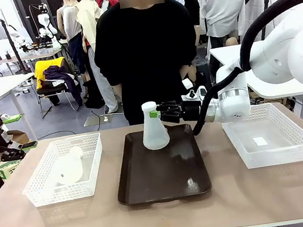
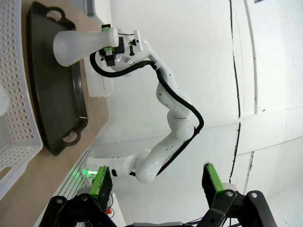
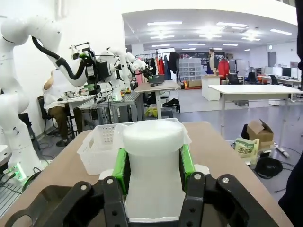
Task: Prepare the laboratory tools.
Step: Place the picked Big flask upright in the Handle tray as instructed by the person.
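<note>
The right tool [image 1: 153,114] is clamped on the neck of a frosted flask [image 1: 154,130], just under its lip. In the right wrist view, the right tool [image 3: 152,165] is seen from behind, with its green pads [image 3: 121,170] pressed against both sides of the neck of the flask [image 3: 152,137]. This grip is less plainly shown from the front.

The flask is held upright over the far end of the dark tray [image 1: 166,179], which lies at the middle of the table [image 1: 165,213]. Whether its base touches the tray cannot be told.

In the left wrist view, the flask [image 2: 78,43] and the right tool [image 2: 110,45] are shown from the side, above the tray [image 2: 57,94].

The left tool [image 2: 156,184] is seen there with its jaws wide apart and nothing between them. From the front, the left tool [image 1: 22,131] is seen beyond the table's left edge, near the far left corner.

A second flask [image 1: 68,166] lies on its side in the left basket [image 1: 38,191], near the table's left edge. The right basket [image 1: 292,153] stands near the right edge. A person [image 1: 148,46] in black stands at the far edge, behind the tray.
</note>
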Controlling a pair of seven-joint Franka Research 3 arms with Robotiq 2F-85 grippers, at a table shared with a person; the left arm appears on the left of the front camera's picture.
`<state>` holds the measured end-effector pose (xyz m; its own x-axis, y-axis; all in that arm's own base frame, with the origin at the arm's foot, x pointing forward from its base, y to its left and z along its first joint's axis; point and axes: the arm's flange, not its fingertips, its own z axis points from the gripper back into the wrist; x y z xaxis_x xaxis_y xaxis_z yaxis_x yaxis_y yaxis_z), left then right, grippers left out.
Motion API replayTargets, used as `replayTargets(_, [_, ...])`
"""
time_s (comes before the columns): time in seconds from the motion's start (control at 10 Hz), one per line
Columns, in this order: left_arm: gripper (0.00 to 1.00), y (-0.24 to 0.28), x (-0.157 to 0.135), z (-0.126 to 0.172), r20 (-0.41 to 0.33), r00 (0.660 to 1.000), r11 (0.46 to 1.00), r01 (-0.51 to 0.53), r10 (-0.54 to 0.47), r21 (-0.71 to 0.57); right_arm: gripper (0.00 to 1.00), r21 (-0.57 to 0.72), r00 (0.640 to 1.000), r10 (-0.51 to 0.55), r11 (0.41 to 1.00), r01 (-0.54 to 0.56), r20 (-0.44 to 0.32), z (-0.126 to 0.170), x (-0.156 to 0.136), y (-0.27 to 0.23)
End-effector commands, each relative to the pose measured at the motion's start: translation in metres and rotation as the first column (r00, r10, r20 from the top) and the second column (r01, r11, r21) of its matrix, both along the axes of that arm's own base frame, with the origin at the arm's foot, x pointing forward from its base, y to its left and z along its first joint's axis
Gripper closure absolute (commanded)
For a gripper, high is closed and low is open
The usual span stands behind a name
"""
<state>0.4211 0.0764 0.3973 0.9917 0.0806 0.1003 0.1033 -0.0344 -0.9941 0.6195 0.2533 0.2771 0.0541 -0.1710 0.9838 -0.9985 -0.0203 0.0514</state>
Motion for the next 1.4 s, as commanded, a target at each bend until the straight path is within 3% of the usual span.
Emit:
replayTargets(0.0, [0.00, 0.001, 0.000, 0.002, 0.006, 1.000, 1.000, -0.007, 0.007, 0.007, 1.00, 0.013, 1.000, -0.002, 1.000, 0.002, 0.001, 0.000, 0.005, 0.008])
replayTargets(0.3, [0.00, 0.001, 0.000, 0.002, 0.006, 1.000, 1.000, -0.007, 0.007, 0.007, 1.00, -0.024, 1.000, 0.010, 1.000, -0.011, -0.021, -0.005, 0.005, 0.010])
replayTargets(0.4, [0.00, 0.001, 0.000, 0.002, 0.006, 1.000, 1.000, -0.007, 0.007, 0.007, 0.95, -0.010, 1.000, 0.015, 1.000, -0.015, -0.026, -0.005, 0.004, 0.010])
replayTargets(0.9, [0.00, 0.001, 0.000, 0.002, 0.006, 1.000, 1.000, -0.007, 0.007, 0.007, 0.03, -0.022, 0.999, 0.029, 0.999, -0.030, -0.022, -0.001, -0.002, 0.009])
replayTargets(1.3, [0.00, 0.001, 0.000, 0.002, 0.006, 1.000, 1.000, -0.007, 0.007, 0.007, 0.00, -0.051, 0.999, 0.033, 0.998, -0.035, -0.033, 0.001, -0.005, 0.005])
